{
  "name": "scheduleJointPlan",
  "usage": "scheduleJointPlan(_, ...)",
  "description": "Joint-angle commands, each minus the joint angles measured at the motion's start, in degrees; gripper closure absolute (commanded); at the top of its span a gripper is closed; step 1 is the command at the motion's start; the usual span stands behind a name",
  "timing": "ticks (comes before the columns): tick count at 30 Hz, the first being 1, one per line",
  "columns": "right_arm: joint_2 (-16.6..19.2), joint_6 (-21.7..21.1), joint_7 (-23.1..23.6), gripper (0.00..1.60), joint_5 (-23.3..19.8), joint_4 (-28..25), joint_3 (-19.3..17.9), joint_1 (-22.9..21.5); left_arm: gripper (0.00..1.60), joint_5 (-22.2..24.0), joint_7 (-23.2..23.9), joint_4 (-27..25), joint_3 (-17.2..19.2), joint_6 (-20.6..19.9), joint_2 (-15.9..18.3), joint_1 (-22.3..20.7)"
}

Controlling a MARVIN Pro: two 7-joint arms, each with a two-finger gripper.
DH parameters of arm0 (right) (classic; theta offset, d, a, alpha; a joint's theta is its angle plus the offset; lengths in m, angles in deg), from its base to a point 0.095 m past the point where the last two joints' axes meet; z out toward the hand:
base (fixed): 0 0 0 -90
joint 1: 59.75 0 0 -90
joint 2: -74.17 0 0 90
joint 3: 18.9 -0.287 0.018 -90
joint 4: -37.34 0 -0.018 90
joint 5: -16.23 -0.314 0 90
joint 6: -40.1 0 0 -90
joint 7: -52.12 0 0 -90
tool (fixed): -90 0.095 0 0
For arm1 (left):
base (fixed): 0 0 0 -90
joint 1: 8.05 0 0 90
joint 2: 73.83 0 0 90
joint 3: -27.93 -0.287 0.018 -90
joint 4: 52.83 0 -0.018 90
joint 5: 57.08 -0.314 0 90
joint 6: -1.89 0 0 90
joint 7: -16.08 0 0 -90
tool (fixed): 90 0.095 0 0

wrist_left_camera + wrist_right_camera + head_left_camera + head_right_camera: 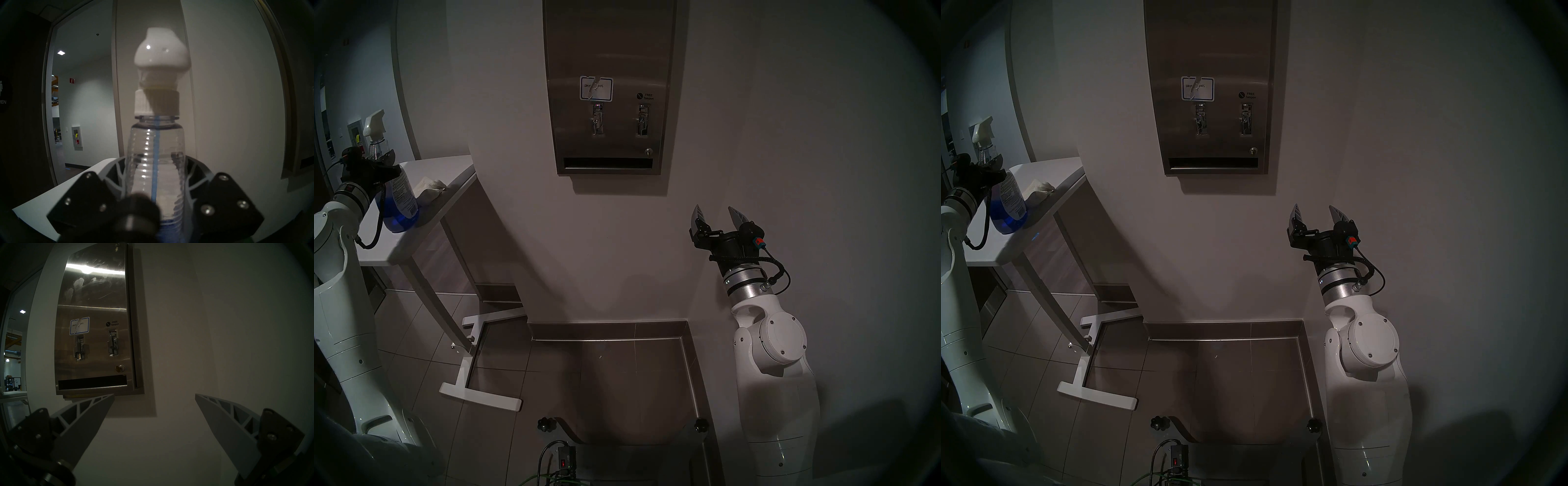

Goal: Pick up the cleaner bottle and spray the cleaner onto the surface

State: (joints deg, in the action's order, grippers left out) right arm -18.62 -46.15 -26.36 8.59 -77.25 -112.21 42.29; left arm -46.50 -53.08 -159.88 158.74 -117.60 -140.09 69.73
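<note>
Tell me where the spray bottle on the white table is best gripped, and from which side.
Grip the cleaner bottle on its ribbed clear shoulder below the white collar, coming in level from the robot's side of the table. It stands upright, and that section is narrow enough for the fingers to flank. The left gripper is already placed there.

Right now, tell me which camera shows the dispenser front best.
The right wrist view: the dispenser shows close up, with smears, label, both coin mechanisms, lock and slot clear. Both head views show it smaller and dimmer. In the left wrist view only its edge shows, at the far right.
</note>
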Motion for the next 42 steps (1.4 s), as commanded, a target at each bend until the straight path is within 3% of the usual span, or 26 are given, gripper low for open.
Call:
scheduleJointPlan(1, 0.1, 0.3, -0.1, 0.0, -0.1, -2.1, 0.1, -1.0, 1.6, 0.0, -1.4, -0.7, 0.8, 1.8, -0.9, -1.4)
scheduleJointPlan(6, 0.1, 0.3, -0.1, 0.0, -0.1, -2.1, 0.1, -1.0, 1.6, 0.2, -3.0, -0.2, 0.7, 5.2, -2.7, -2.4)
scheduleJointPlan(13, 0.1, 0.4, 0.0, 0.0, -0.1, -2.0, 0.1, -1.0, 1.6, -0.8, -4.4, -2.1, -1.8, 7.5, -2.3, -4.0)
scheduleJointPlan(30, 0.1, 0.5, 0.1, 0.0, -0.1, -1.7, 0.1, -1.1, 1.6, -1.0, -7.1, -5.1, -9.0, 8.2, -1.7, -9.7)
scheduleJointPlan(42, 0.1, 0.5, 0.1, 0.0, -0.1, -1.7, 0.0, -1.1, 1.6, 1.8, -9.0, -8.9, -20.8, 7.0, -5.4, -13.0)
